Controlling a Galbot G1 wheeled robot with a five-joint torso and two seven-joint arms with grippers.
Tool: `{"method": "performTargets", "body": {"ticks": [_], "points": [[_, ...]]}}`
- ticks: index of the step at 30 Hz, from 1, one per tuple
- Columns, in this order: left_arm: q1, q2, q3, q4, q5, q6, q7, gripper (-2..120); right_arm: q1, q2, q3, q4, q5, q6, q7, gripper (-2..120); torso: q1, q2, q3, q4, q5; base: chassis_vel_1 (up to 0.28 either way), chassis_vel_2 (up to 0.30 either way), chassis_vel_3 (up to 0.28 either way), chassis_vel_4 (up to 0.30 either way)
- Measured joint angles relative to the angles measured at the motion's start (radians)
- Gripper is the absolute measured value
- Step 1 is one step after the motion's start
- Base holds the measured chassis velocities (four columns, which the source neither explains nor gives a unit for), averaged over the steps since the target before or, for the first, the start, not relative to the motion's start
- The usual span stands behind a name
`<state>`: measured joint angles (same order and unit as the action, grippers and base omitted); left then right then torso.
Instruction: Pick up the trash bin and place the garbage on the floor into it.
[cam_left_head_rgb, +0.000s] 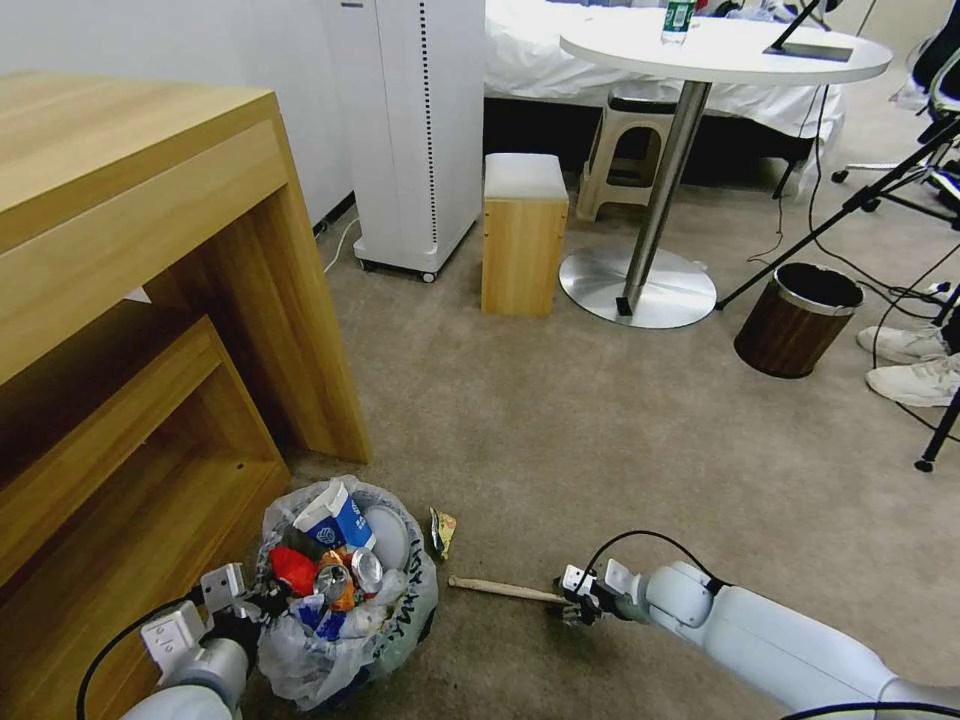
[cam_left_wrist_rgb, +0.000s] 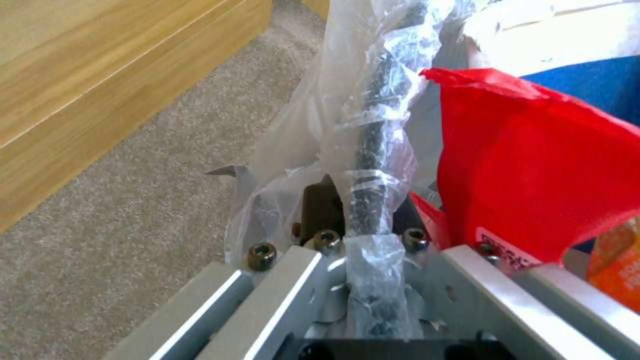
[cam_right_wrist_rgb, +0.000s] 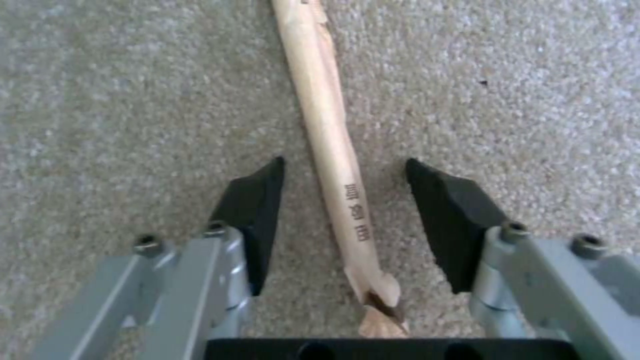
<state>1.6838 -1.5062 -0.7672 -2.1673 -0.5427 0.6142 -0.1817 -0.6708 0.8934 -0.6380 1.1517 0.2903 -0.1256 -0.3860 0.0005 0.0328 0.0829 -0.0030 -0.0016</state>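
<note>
One trash bin (cam_left_head_rgb: 345, 600), bag-lined, on the floor (cam_left_head_rgb: 560, 420) beside the wooden desk (cam_left_head_rgb: 130, 250): holds a blue-white paper cup (cam_left_head_rgb: 333, 518), red wrapper (cam_left_head_rgb: 293, 570), crushed can (cam_left_head_rgb: 365, 570). My left gripper (cam_left_wrist_rgb: 363, 227) is clenched on the bin's bagged rim at its near-left side. My right gripper (cam_right_wrist_rgb: 343, 210) lies low over the carpet, jaws spread either side of the wooden stick (cam_right_wrist_rgb: 330, 150), not touching it. One small wrapper (cam_left_head_rgb: 442, 530) rests just beside the bin. Open carpet lies ahead toward the round table (cam_left_head_rgb: 720, 50).

Pale blue-white rounded arms, looped black cables; right gripper (cam_right_wrist_rgb: 343, 172) has black wedge fingertips (cam_right_wrist_rgb: 448, 220) with hex screws behind them.
</note>
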Motion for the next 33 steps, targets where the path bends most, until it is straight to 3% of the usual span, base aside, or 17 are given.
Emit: {"method": "performTargets", "body": {"ticks": [3, 16, 19, 21, 24, 29, 31, 32, 33], "points": [[0.0, -0.001, 0.0, -0.001, 0.001, -0.001, 0.001, 0, -0.005, 0.008, -0.001, -0.011, -0.006, 0.007, -0.001, 37, 0.0, 0.0, 0.0, -0.0003, 0.0001, 0.0, 0.0, 0.0, 0.0], [-0.007, -0.001, 0.001, 0.005, 0.003, -0.004, 0.001, 0, -0.015, 0.008, 0.001, -0.017, -0.014, 0.021, 0.002, 26, 0.0, 0.0, 0.0, 0.0007, 0.0015, 0.0, 0.0, 0.0, 0.0], [-0.008, 0.0, 0.001, 0.005, 0.003, -0.004, 0.001, 0, -0.02, 0.008, 0.003, -0.016, -0.019, 0.025, 0.003, 19, 0.0, 0.0, 0.0, 0.0007, 0.0019, 0.0, 0.0, 0.0, 0.0], [-0.009, 0.0, 0.001, 0.008, 0.003, -0.004, 0.001, 0, -0.024, 0.007, 0.004, -0.016, -0.02, 0.028, 0.004, 8, 0.0, 0.0, 0.0, 0.0009, 0.0023, 0.0, 0.0, 0.0, 0.0], [-0.008, 0.001, 0.001, 0.009, 0.003, -0.005, 0.001, 0, -0.024, 0.006, 0.005, -0.013, -0.02, 0.028, 0.005, 3, 0.0, -0.001, 0.001, 0.0012, 0.0026, 0.0, 0.0, 0.0, 0.0], [-0.009, 0.004, -0.001, 0.014, 0.002, -0.005, 0.001, 0, -0.024, -0.018, 0.022, 0.036, -0.003, 0.02, 0.024, 0, 0.0, -0.002, 0.001, 0.0019, 0.0048, 0.0, 0.0, 0.0, 0.0], [-0.01, 0.006, -0.002, 0.015, 0.002, -0.005, 0.001, 0, -0.024, -0.027, 0.031, 0.049, 0.004, 0.017, 0.028, 0, 0.0, -0.002, 0.001, 0.0019, 0.004, 0.0, 0.0, 0.0, 0.0], [-0.013, 0.007, -0.002, 0.019, 0.002, -0.005, 0.001, 0, -0.029, -0.05, 0.054, 0.106, 0.026, 0.017, 0.032, 0, 0.0, -0.002, 0.001, 0.0011, 0.0012, 0.0, 0.0, 0.0, 0.0], [-0.015, 0.008, -0.001, 0.021, 0.001, -0.005, 0.001, 0, -0.034, -0.066, 0.073, 0.149, 0.042, 0.021, 0.04, 0, 0.0, -0.002, 0.001, 0.001, 0.0027, 0.0, 0.0, 0.0, 0.0]]}}
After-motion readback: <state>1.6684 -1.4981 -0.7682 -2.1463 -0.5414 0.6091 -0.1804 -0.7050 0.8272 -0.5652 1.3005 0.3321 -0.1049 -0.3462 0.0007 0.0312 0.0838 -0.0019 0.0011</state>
